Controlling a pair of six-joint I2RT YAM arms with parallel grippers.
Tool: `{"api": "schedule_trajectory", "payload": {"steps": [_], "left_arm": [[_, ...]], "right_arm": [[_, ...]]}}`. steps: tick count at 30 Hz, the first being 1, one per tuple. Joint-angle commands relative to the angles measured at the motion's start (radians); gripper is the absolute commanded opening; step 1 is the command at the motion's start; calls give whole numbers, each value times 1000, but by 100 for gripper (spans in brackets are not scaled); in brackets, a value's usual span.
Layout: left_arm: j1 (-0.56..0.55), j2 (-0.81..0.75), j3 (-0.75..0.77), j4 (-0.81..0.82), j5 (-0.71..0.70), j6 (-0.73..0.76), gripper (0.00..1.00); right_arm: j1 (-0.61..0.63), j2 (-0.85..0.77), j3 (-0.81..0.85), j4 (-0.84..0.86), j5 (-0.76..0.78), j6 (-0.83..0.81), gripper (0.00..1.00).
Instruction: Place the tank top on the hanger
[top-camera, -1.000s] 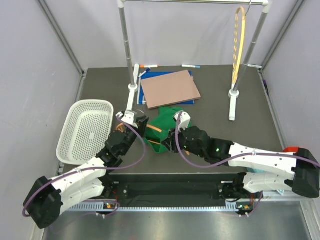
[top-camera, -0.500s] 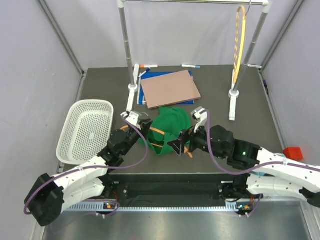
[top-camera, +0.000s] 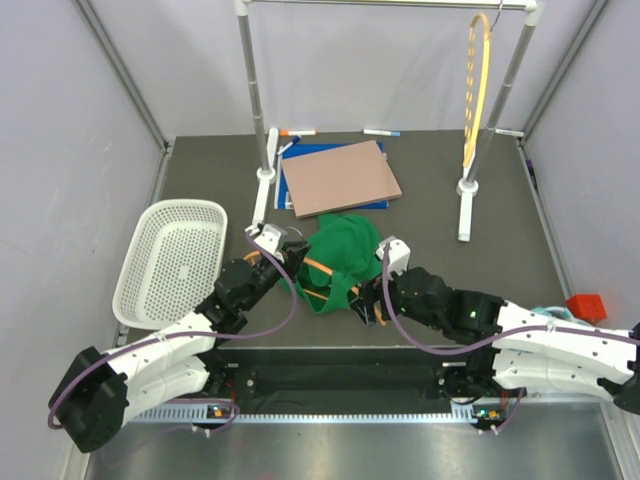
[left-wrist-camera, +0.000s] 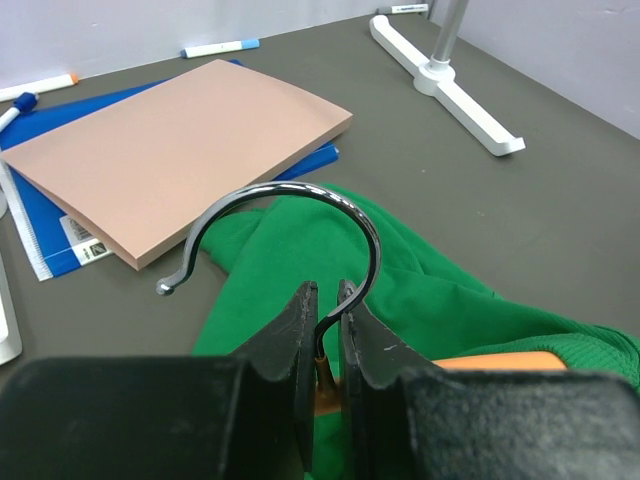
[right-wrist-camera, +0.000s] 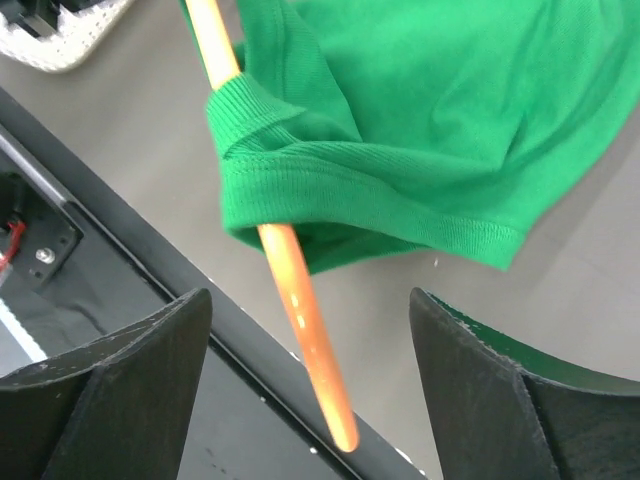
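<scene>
Bright green fabric tank top (right-wrist-camera: 420, 120) partly on thin orange plastic hanger (right-wrist-camera: 290, 270)
Left end effector (left-wrist-camera: 327, 300) clamps the hanger's metal hook stem; right end effector (right-wrist-camera: 308, 298) gapes empty over its bare arm end. The limp, light top, bunched on the bench (top-camera: 430, 200) just ahead of the left one, would likely slip: pinch its ribbed hem.

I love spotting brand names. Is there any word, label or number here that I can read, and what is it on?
No text can be read in any view.
White sticker on the blue folder: it has print, but it is too blurred to read.
The markers: any print is too small to read.
The tank top and hanger: no markings show.
</scene>
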Motion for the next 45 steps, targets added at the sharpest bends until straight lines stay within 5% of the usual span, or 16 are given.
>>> {"api": "schedule_trajectory", "payload": {"steps": [1,10,14,17,18,20,23,24,45], "left_arm": [[3,-16,48,92,66,-6,0],[3,-25,41,106,112,-7,0],[3,-26,38,109,110,-7,0],[3,-29,37,105,53,-9,0],[3,-34,34,102,46,-9,7],[3,-45,32,97,6,-10,50],[3,-55,31,94,-3,-12,94],[3,-57,32,92,-5,-12,98],[3,-123,3,60,-309,-38,99]], "right_arm": [[-8,9,-18,81,12,-28,77],[-5,63,-79,213,-37,-81,52],[3,58,-102,267,-45,-88,15],[6,32,-124,295,-25,-78,0],[6,17,-130,295,-13,-69,0],[9,-14,-139,290,32,-58,0],[7,-43,-139,255,101,-29,0],[7,-60,-139,234,118,-20,0],[7,-180,60,54,356,-106,0]]}}
